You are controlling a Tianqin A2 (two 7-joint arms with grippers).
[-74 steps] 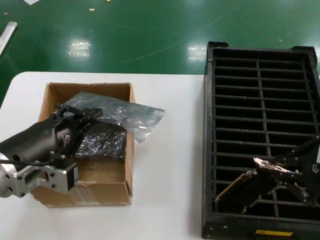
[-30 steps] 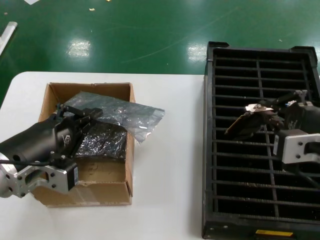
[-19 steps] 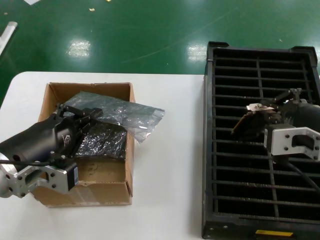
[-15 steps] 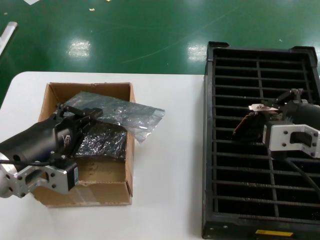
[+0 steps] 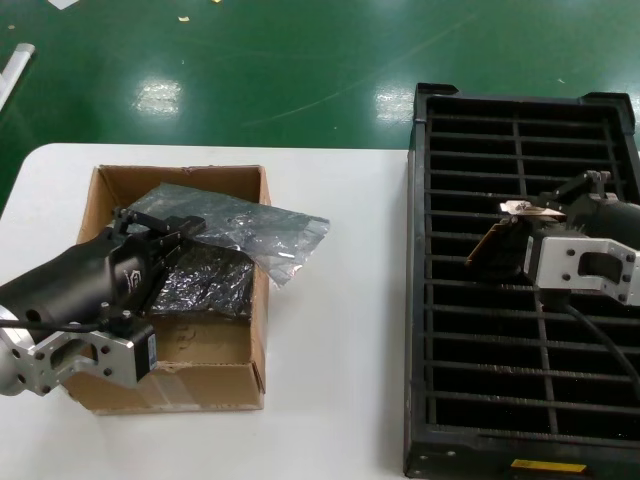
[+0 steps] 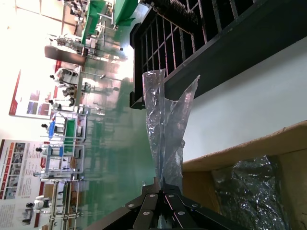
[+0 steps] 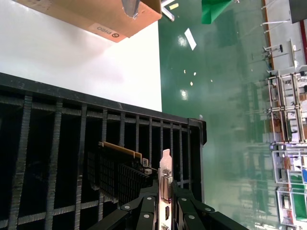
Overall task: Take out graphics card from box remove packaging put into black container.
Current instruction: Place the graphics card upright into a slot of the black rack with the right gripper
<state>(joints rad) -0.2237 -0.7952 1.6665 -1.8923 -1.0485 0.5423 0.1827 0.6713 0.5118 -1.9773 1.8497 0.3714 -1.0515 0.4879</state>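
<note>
Glossy dark film bundle (image 5: 205,283) in the box (image 5: 252,340), beneath the packaging (image 5: 255,229).

White table (image 5: 340,380); green floor (image 5: 280,70) beyond; glossy dark film bundle (image 5: 205,282); distant shelving (image 6: 62,143).

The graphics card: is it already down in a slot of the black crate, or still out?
Still out. The right claw grips the graphics card by its metal bracket, holding it above the black crate's dividers.
</note>
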